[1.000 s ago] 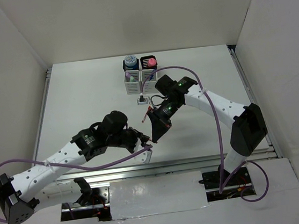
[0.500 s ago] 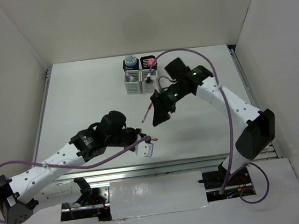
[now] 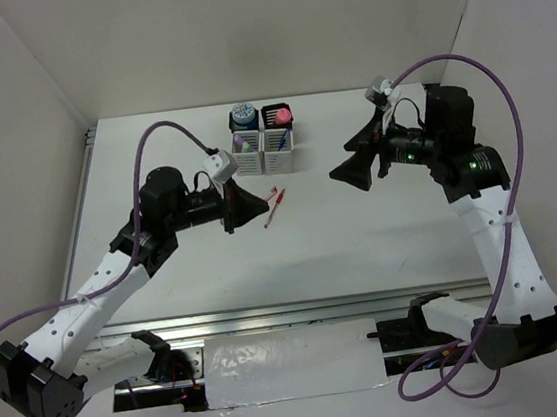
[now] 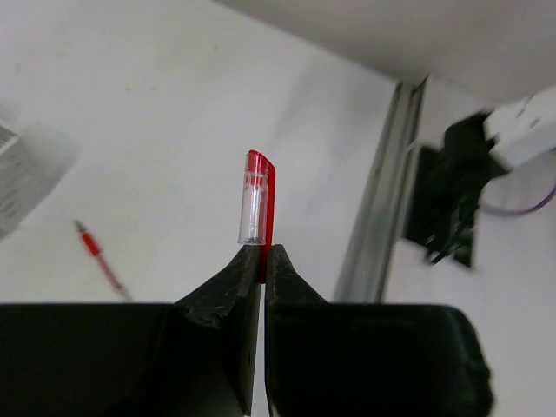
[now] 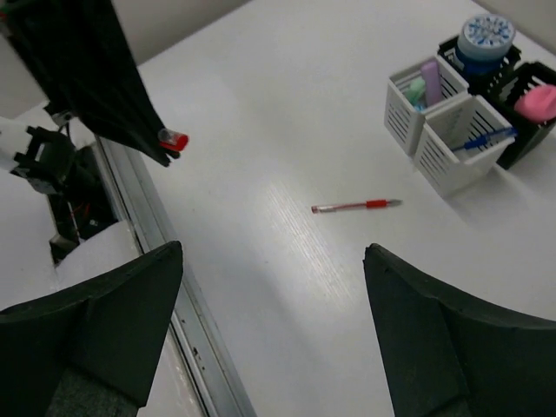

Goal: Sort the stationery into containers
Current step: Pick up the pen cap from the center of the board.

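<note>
red pen cap (image 4: 257,204), base hidden between the jaws

The bench (image 5: 287,87) is smooth, matt white, with a brushed metal rail (image 3: 350,306) along its 6 o'clock edge. The left tool (image 4: 262,254) and right tool (image 5: 274,250) are matt black plastic. The cap (image 4: 255,207) pinched in the left tool is glossy plastic, part clear, part red. The pen (image 5: 356,206) is thin plastic. At 12 o'clock, the slotted white cups (image 5: 452,143) and black cups (image 5: 521,130) look like moulded plastic.
</note>
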`<move>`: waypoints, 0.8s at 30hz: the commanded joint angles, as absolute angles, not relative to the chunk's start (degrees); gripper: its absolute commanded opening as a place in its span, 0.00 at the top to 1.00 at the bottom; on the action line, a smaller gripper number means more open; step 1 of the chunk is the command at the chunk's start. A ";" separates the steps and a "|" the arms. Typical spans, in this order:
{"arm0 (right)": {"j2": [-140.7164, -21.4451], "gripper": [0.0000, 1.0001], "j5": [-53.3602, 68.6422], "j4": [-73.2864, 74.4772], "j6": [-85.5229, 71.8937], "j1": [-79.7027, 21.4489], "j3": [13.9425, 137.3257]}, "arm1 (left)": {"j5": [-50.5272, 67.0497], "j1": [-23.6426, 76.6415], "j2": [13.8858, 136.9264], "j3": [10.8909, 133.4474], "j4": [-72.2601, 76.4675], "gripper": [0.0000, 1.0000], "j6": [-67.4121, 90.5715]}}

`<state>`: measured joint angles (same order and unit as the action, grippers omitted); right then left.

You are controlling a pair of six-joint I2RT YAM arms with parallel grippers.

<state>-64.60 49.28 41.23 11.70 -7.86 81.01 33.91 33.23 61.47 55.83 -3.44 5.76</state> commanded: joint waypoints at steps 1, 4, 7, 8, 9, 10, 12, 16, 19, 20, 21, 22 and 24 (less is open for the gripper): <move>-63.90 0.10 57.19 32.63 5.39 -6.42 78.94 | 41.48 31.56 62.05 55.20 11.67 1.00 29.94; -63.98 0.18 60.81 21.74 -9.72 -6.68 74.03 | 37.72 30.76 63.10 55.19 15.38 1.00 37.43; -65.03 0.27 58.72 10.84 -22.26 -8.08 69.89 | 33.41 30.67 64.24 56.42 15.47 1.00 41.21; -66.69 0.28 58.45 7.16 -24.67 -8.43 69.53 | 32.79 30.76 64.51 56.69 15.56 1.00 41.66; -67.67 0.29 58.27 6.16 -26.96 -8.96 69.78 | 31.48 30.76 64.69 56.86 15.47 1.00 42.53; -68.55 0.29 58.36 5.02 -31.07 -10.01 70.13 | 31.12 30.76 65.04 56.87 15.47 1.00 42.89; -70.31 0.30 57.66 0.28 -35.40 -11.16 69.97 | 29.98 30.67 65.21 56.60 15.73 1.00 42.80; -71.98 0.25 54.76 -7.46 -45.16 -14.05 69.08 | 28.48 30.76 65.48 55.81 16.17 1.00 42.72; -73.38 0.25 53.35 -8.62 -48.78 -15.82 69.08 | 27.25 30.85 66.44 56.07 16.26 1.00 42.89; -74.17 0.25 53.00 -7.48 -48.69 -16.34 69.26 | 26.46 31.11 66.97 56.68 16.00 1.00 42.54; -74.53 0.26 52.74 -7.04 -48.52 -16.78 69.52 | 26.02 31.46 67.41 57.04 15.74 1.00 42.19; -74.79 0.26 51.86 -6.42 -48.25 -17.83 70.13 | 25.67 31.90 67.76 57.39 15.56 1.00 41.84; -75.93 0.29 50.72 -4.49 -46.94 -18.89 70.84 | 24.61 32.96 68.64 58.44 15.03 1.00 40.96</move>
